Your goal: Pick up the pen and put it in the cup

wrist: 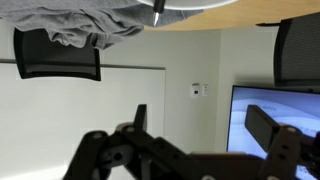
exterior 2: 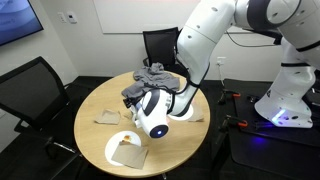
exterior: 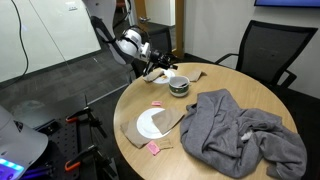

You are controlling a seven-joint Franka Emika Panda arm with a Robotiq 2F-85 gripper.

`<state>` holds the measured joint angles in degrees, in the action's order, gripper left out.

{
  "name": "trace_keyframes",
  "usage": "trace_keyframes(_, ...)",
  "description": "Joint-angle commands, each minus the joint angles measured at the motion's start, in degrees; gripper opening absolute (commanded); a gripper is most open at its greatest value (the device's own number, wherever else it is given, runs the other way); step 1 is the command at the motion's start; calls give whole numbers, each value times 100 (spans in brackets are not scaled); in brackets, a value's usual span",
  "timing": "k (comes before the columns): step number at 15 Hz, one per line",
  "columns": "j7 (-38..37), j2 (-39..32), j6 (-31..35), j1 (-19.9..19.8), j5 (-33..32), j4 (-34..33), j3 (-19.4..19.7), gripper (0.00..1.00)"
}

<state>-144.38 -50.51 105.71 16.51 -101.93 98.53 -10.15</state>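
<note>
The low white and green cup [exterior: 179, 85] stands at the far side of the round wooden table [exterior: 174, 161]. My gripper [exterior: 155, 71] hovers just beside the cup, over the table's far edge. In the wrist view, which is upside down, its two dark fingers are spread wide with nothing between them [wrist: 195, 115]; they point out at the room wall. I cannot make out the reddish-orange pen for certain. A thin dark stick [wrist: 157, 11] shows at the top edge of the wrist view beside a white rim. The arm hides the cup in an exterior view [exterior 2: 175, 95].
A crumpled grey cloth [exterior: 235, 125] covers one side of the table. A flat white plate [exterior: 152, 124] lies on brown paper near the front edge, with small pink squares [exterior: 157, 104] beside it. Black office chairs [exterior: 262, 52] stand round the table.
</note>
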Motion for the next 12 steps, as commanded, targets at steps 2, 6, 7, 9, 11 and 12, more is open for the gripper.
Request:
trace_keyframes(2, -140, 882, -315, 5, 227, 667, -181, 100)
trace_keyframes(6, -82, 1546, -523, 10, 533, 1104, -302, 100)
trace_keyframes(7, -7, 1722, -531, -2, 636, 1219, -339, 100)
trace_keyframes(9, 8, 2036, -583, 11, 778, 1430, -379, 100)
trace_keyframes(11, 8, 2318, -618, 33, 881, 1618, -408, 100)
trace_keyframes(12, 2, 2463, -619, 40, 911, 1716, -427, 100)
